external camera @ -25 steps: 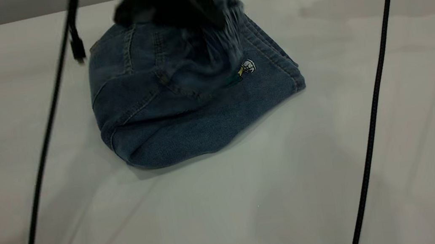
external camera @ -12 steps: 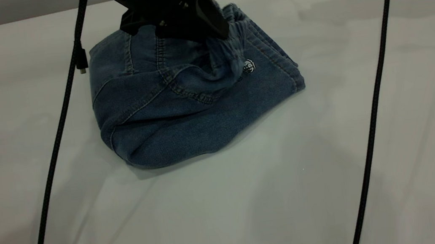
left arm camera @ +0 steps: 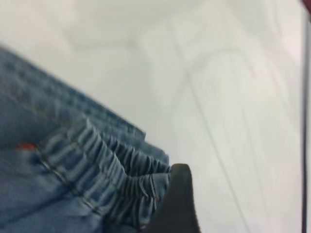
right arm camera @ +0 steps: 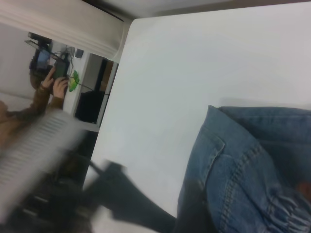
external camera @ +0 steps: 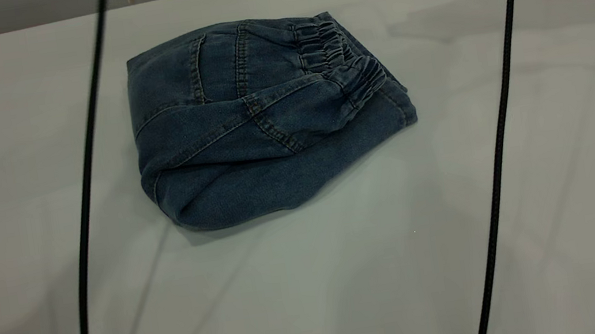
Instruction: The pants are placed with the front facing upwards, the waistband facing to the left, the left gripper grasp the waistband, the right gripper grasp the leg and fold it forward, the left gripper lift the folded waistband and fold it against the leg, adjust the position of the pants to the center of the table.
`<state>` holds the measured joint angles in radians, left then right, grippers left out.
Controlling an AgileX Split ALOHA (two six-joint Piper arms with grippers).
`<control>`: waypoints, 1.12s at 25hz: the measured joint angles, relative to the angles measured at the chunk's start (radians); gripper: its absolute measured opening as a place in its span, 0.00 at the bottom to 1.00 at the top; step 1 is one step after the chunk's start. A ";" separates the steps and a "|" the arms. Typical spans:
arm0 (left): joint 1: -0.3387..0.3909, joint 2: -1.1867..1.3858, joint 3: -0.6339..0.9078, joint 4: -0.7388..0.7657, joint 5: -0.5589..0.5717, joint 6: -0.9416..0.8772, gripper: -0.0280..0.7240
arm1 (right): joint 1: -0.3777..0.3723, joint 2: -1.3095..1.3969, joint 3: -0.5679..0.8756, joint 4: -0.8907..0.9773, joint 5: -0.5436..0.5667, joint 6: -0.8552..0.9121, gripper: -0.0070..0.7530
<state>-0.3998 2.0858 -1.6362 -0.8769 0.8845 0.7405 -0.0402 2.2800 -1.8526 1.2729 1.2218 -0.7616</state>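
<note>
Exterior: pants [external camera: 263,131] folded on table [external camera: 348,276], no claw visible | Left wrist: left gripper [left arm camera: 175,206] beside waistband [left arm camera: 107,170], apparently unclamped; you cannot confirm | Right wrist: right gripper partly visible | Risk: a fingertip catching the waistband could undo the fold.

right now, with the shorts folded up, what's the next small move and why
Probably a nudge of the folded blue denim shorts toward the middle of the white table. The gathered elastic waistband already lies over the leg, so the fold looks done, yet the bundle sits up and left of centre in the exterior view. The left tool's black finger is beside the waistband.
</note>
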 joint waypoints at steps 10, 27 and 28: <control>0.158 -0.280 -0.122 0.153 0.284 -0.058 0.82 | 0.031 -0.010 -0.010 0.008 -0.004 0.056 0.62; 0.330 -0.571 -0.120 0.188 0.213 -0.124 0.82 | 0.572 0.043 -0.027 -0.376 -0.452 0.477 0.62; 0.330 -0.571 -0.120 0.195 0.208 -0.124 0.82 | 0.599 0.060 -0.038 -0.409 -0.483 0.512 0.62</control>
<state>-0.0702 1.5149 -1.7566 -0.6818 1.0926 0.6165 0.5593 2.3405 -1.8909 0.8640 0.7391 -0.2499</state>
